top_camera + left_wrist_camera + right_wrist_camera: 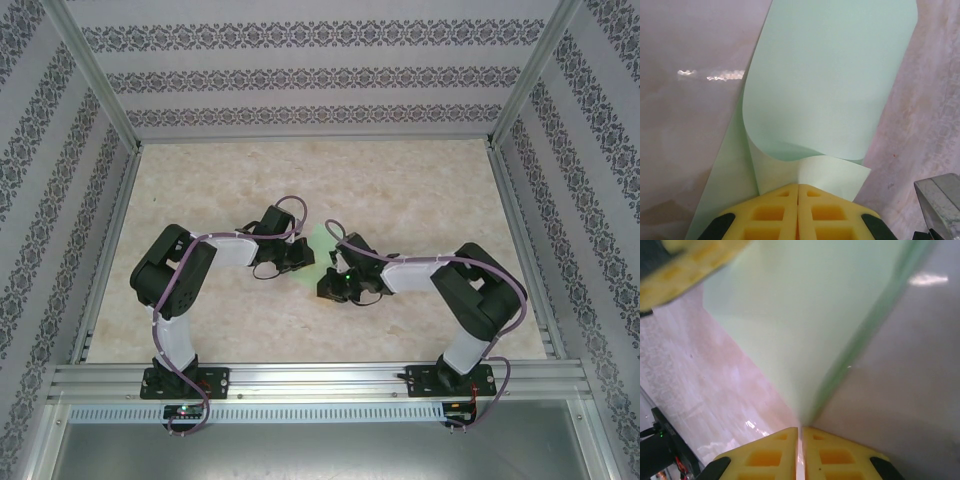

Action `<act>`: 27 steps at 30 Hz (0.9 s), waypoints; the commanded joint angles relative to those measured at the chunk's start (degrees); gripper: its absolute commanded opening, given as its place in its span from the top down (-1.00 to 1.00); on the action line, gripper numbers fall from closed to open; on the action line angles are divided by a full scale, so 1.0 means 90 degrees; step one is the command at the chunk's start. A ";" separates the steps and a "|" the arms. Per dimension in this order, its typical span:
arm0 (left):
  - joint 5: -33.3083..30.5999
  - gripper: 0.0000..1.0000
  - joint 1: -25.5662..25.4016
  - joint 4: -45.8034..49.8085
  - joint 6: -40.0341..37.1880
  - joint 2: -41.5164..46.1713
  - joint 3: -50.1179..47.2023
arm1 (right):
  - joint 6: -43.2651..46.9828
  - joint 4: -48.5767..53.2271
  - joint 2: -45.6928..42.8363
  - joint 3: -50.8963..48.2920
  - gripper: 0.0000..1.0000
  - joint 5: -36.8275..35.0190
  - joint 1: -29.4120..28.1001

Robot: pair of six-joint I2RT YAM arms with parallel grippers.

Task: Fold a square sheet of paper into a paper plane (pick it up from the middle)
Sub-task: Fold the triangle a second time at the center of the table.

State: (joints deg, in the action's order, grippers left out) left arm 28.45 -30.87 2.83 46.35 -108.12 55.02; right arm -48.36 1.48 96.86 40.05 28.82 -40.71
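**The left gripper pinches the green sheet at mid-table, with open room all round**

In the overhead view, the patterned wall (pixel 40 200) and its aluminium post close off the left of the frame. The bare marbled table (pixel 400 190) runs from there to the matching wall on the right. The upper half of the table is open. The rail (pixel 320 378) carrying both arm bases crosses the bottom of the frame.

Left of centre, the left gripper (pixel 297 256) reaches in toward the middle. The square sheet of paper (pixel 322 250) lies just right of it as a small pale green patch. Its longer side runs roughly top to bottom of the frame. The right gripper (pixel 338 285) meets the sheet's lower right edge.

In the left wrist view, the left gripper (pixel 798 192) has its yellow fingers pressed together on a corner of the sheet (pixel 830 75). The paper curls up in a loop just above the fingers. It then stretches from the lower left to the upper right of the frame, over the glossy table (pixel 690 125). A grey metal piece (pixel 940 200) sits in the lower right corner.

In the right wrist view, a yellow finger of the left gripper (pixel 690 270) shows at the upper left. The right gripper (pixel 801 435), at bottom centre, is slightly open at the sheet's corner. The sheet's edge climbs from the fingers toward the upper right.
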 commanded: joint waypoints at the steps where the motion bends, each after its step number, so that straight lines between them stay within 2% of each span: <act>1: -0.0262 0.82 0.0035 0.0484 -0.0176 -0.0042 -0.0057 | -0.0128 0.0133 -0.0402 -0.0290 0.77 0.0047 0.0193; 4: -0.0236 0.82 0.0031 0.0491 -0.0189 0.0001 -0.0058 | -0.0261 -0.0149 -0.0891 -0.0383 0.75 -0.0187 0.0415; 8: -0.0222 0.81 0.0031 0.0521 -0.0201 0.0045 -0.0052 | -0.0521 -0.0683 -0.0944 -0.0235 0.73 0.0051 0.0367; 11: -0.0225 0.81 0.0032 0.0471 -0.0199 0.0063 -0.0074 | -0.0520 -0.0632 -0.0607 0.0089 0.73 -0.0220 0.0251; 18: -0.0190 0.81 0.0029 0.0459 -0.0187 0.0059 -0.0040 | -0.0473 -0.0576 0.0395 0.0826 0.74 0.0039 0.0171; 27: -0.0073 0.71 0.0031 0.0266 -0.0191 0.0170 0.0014 | -0.0174 -0.0074 0.0790 0.0662 0.74 -0.0176 0.0150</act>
State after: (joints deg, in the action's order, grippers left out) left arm 28.47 -30.87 3.03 45.63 -107.77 55.05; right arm -51.66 -1.13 103.13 46.70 28.18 -39.00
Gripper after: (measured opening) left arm 0.140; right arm 0.130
